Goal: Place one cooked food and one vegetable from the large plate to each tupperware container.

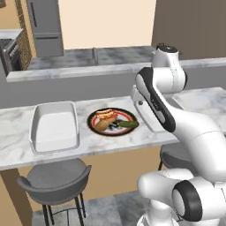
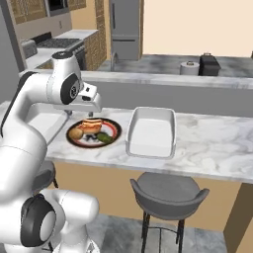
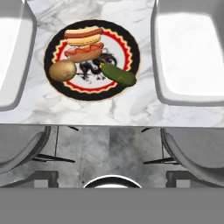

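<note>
Marble counter: holds all task items
Plate, black rim, red ring: between the two containers, near the counter's front edge
On plate: two hot dogs side by side at the far side; potato at one side; cucumber at the other
Container, white, deep: beside plate, nothing in it
Second container: on plate's other side, partly behind the arm in the left base view
Gripper: fingers visible; jaws apart, holding nothing
Stools: grey, below the counter edge
</note>
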Robot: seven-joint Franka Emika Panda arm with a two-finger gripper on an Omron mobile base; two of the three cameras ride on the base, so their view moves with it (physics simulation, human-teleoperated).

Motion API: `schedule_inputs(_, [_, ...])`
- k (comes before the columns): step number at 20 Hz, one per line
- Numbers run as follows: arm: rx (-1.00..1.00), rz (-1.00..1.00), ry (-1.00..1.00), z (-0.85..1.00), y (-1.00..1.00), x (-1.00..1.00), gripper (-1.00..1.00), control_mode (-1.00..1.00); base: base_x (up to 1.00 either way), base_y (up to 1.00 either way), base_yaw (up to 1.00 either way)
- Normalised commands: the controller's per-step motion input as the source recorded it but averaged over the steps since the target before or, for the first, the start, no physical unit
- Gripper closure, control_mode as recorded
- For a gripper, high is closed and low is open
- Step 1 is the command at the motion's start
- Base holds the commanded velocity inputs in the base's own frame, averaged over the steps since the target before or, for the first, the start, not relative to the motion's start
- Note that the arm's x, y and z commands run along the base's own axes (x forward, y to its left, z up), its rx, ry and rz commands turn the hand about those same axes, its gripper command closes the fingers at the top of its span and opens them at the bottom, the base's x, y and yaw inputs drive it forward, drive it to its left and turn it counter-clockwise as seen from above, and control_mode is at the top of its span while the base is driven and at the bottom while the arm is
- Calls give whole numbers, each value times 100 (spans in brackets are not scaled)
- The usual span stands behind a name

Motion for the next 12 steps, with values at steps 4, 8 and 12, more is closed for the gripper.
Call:
schedule_inputs(4, [0,0,0,0,0,0,-100,100,1,38,-9])
schedule_inputs(8, [0,0,0,0,0,0,-100,100,3,0,0])
schedule_inputs(12, [0,0,0,0,0,0,-100,100,46,0,0])
